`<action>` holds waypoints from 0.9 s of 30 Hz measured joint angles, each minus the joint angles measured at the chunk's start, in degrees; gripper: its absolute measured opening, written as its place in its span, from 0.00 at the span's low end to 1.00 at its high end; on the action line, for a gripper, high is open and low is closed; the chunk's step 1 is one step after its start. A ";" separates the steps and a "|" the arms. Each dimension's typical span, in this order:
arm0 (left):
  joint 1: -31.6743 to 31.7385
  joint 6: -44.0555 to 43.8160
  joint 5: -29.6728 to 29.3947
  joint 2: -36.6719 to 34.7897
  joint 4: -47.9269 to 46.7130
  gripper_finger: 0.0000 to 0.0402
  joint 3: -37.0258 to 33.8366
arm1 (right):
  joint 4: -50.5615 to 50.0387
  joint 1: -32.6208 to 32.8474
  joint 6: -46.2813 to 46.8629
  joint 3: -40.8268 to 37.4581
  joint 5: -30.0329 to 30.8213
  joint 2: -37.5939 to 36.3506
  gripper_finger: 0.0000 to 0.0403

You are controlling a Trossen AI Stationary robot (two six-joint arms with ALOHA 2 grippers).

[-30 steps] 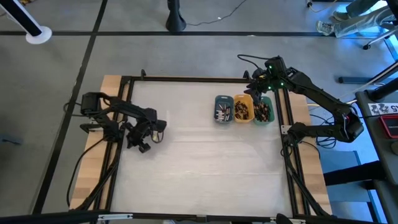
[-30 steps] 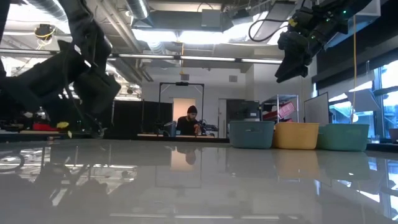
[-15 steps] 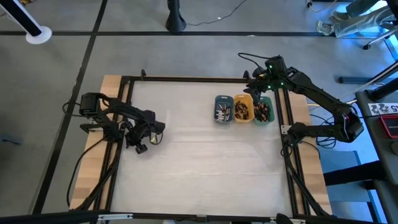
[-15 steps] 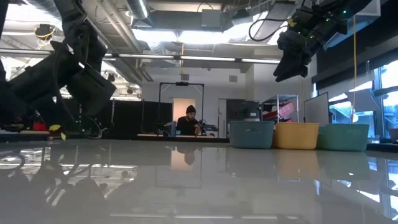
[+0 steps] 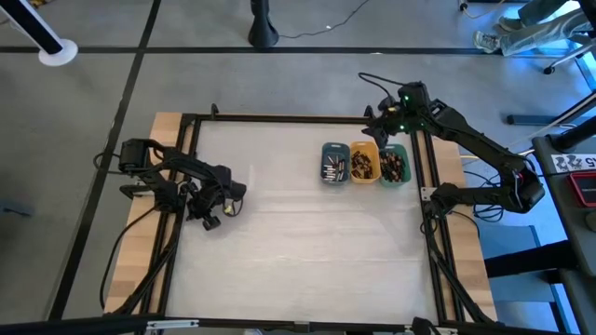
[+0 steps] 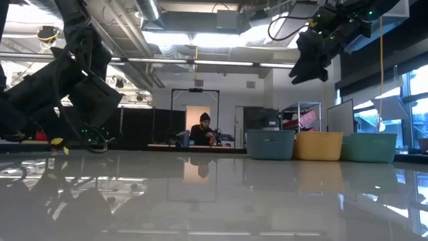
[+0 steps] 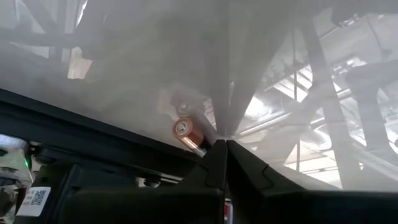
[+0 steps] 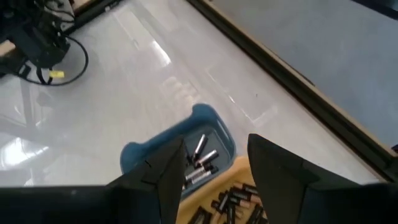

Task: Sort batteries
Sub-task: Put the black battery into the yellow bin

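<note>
One copper-topped cylindrical battery (image 7: 188, 133) beside shut left pincer (image 7: 222, 149)

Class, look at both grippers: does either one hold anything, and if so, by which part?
Neither holds anything. The left gripper is shut, with a battery lying beside its fingertips; the right gripper is part open, high up by the back of the orange and green trays.

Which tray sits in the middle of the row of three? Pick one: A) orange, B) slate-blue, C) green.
A: in the high view the orange tray stands between the slate-blue tray and the green tray.
</note>
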 joint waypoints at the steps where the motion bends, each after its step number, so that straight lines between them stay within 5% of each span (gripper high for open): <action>1: 0.00 0.04 0.00 0.00 -0.18 0.00 0.21 | 0.46 0.00 0.34 0.00 -0.02 0.00 0.44; 27: 0.33 1.95 2.84 0.00 -0.86 0.00 0.67 | 5.44 9.32 -0.66 0.00 5.43 3.96 0.44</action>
